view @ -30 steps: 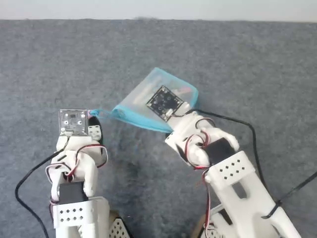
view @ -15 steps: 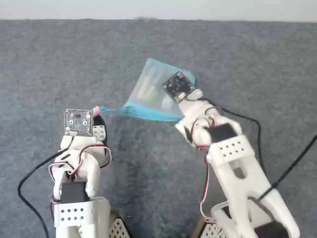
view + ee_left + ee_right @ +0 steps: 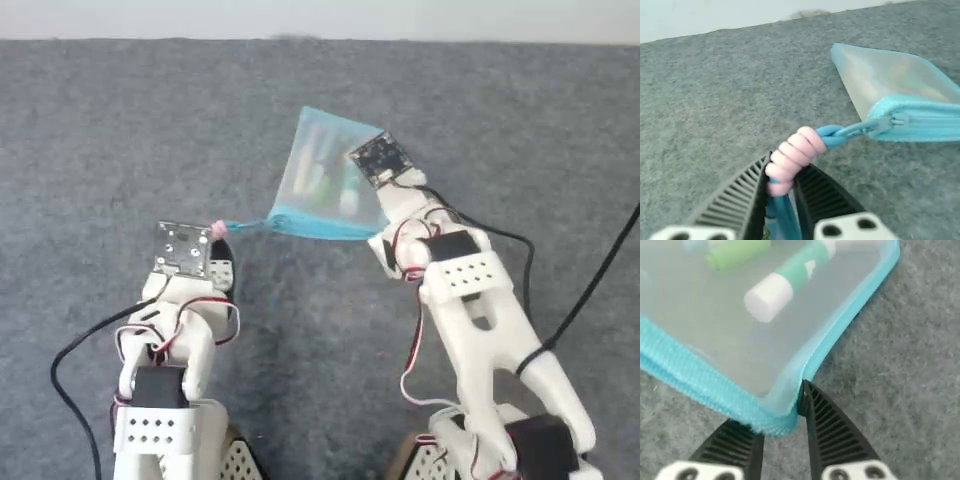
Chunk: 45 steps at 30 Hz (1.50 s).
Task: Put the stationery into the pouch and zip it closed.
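Pinching a pink coil (image 3: 789, 159) between its ribbed fingers, the left gripper (image 3: 782, 196) is clenched on it at the left of the grey carpet (image 3: 120, 120). The blue cord (image 3: 842, 132) threaded through the coil runs in a straight line to the right, up to the zip slider (image 3: 888, 121). The slider sits at the left end of the pouch's near edge.

The pouch (image 3: 325, 180) is pale, see-through and trimmed in blue. It lies near the middle of the carpet, its zip band along the near side and its body fanning out toward the far wall.

The right gripper (image 3: 782, 427) grips the pouch's near right corner, with the blue seam caught between its two black fingers. In the high view that arm leans in from the near right, its wrist over the right part of the pouch.

Through the clear wall a green-and-white stick (image 3: 790, 277) shows inside, with another green piece (image 3: 737, 250) beside it. Whether the zip is fully shut along its length cannot be told.
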{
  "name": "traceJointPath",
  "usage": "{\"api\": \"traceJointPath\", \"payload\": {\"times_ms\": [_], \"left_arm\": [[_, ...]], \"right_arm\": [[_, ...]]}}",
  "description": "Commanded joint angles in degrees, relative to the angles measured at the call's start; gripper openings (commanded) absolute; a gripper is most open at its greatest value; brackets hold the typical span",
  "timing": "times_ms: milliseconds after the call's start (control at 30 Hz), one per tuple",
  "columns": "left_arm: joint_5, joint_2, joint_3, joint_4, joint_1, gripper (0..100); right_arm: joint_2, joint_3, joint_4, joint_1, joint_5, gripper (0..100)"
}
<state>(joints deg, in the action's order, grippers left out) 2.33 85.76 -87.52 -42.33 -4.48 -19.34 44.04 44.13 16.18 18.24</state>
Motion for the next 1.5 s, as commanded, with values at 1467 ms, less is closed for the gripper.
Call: {"api": "traceJointPath", "payload": {"times_ms": [1467], "left_arm": [[-2.46,0.7,2.77,-2.37,3.25,38]], "right_arm": [[-0.92,-0.79,-0.04,-3.03,-6.51,17.9]]}}
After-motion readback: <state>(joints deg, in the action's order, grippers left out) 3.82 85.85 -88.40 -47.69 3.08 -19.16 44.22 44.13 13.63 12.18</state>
